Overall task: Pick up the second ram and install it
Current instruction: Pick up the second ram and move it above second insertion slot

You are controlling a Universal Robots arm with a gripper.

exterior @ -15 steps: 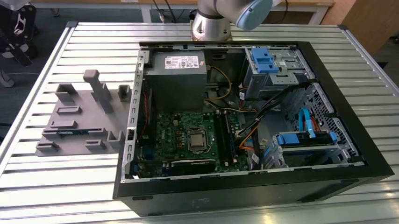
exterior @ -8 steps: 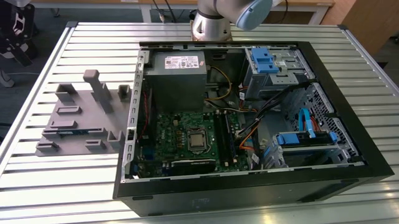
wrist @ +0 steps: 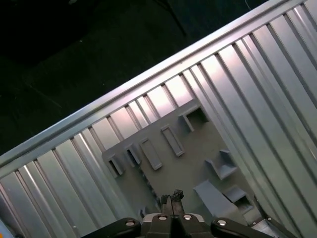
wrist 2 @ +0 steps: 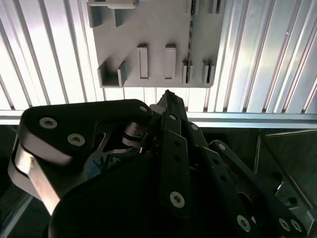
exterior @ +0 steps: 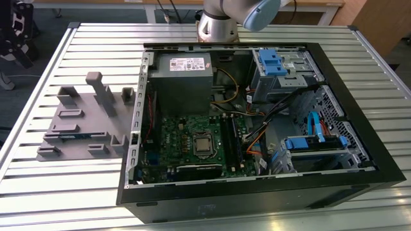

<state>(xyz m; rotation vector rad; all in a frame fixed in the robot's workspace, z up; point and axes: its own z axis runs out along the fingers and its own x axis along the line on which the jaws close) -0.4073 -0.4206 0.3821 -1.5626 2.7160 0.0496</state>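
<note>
The robot arm's silver base segment (exterior: 215, 30) stood upright at the top of the exterior view, with a pale blue-grey joint (exterior: 260, 12) bending off above it. In both wrist views the black gripper (wrist: 171, 197) (wrist 2: 168, 97) pointed downward, its fingertips pressed together with nothing between them and its linkage bars (wrist 2: 174, 148) folded alongside.

Blue ram (exterior: 72, 136), grey tray (exterior: 86, 126), green motherboard (exterior: 172, 140), ribbed silver table (exterior: 57, 192)

A robotics lab: an opened computer case (exterior: 257, 120) on a slatted aluminium workbench (exterior: 83, 53).
</note>
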